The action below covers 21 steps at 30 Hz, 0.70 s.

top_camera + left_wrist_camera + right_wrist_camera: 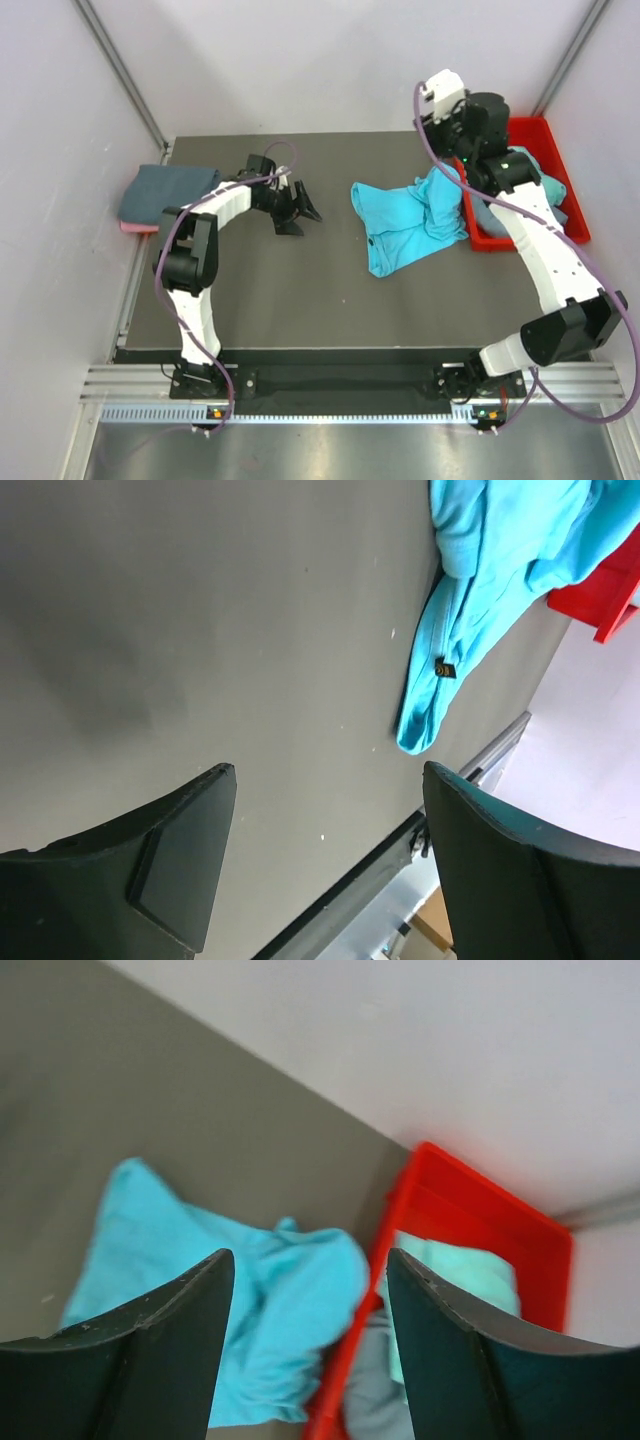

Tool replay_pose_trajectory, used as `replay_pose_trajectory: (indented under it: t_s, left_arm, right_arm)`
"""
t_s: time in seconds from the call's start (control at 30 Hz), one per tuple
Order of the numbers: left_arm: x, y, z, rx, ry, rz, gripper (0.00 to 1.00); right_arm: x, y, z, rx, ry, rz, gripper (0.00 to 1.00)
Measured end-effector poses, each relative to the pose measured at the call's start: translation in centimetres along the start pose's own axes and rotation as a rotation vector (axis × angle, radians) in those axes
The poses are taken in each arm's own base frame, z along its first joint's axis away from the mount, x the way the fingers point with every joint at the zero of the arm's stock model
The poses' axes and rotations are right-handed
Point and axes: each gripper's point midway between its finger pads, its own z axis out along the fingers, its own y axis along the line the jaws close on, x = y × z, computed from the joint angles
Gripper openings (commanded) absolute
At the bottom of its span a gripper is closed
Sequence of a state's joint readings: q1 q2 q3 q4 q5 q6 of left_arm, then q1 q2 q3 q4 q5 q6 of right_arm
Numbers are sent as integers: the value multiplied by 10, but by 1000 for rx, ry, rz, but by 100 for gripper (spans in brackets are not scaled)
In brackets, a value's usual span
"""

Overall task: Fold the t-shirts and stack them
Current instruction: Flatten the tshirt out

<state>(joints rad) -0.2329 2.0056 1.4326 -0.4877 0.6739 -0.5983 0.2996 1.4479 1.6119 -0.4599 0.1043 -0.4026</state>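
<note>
From where I stand I count two robot arms, a left arm (pixel 195 255) and a right arm (pixel 548 255). Each has one gripper, so that's two: the left gripper (pixel 328 770) and the right gripper (pixel 310 1260). There is one dark worktop (pixel 300 300) and one red plastic bin (pixel 535 128).

I can make out five t-shirts:
- One turquoise t-shirt (pixel 405 225) lies loose.
- Two are piled at the left edge, a slate blue-grey t-shirt (pixel 165 192) and a pink t-shirt (pixel 135 228), which shows only as a sliver.
- Two are in the bin, a pale teal t-shirt (pixel 550 188) and a grey-blue t-shirt (pixel 487 213).

Whether more lie buried in the bin I cannot tell.
</note>
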Motion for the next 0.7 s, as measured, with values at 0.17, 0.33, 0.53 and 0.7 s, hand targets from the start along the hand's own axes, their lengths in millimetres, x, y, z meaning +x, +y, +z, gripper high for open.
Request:
replay_pose_trajectory:
  t_s: [0.17, 0.33, 0.53, 0.7]
  left_arm:
    - [-15, -1, -11, -5, -49, 39, 80]
    - [-35, 0, -42, -11, -137, 72, 80]
    - [-66, 10, -92, -21, -274, 55, 80]
    - [-83, 30, -117, -35, -337, 7, 80]
  right_arm:
    - [18, 99, 27, -355, 34, -3, 49]
    - [109, 199, 67, -656, 291, 47, 43]
    - [174, 265, 47, -848, 537, 32, 40]
    - [176, 293, 21, -925, 578, -11, 40]
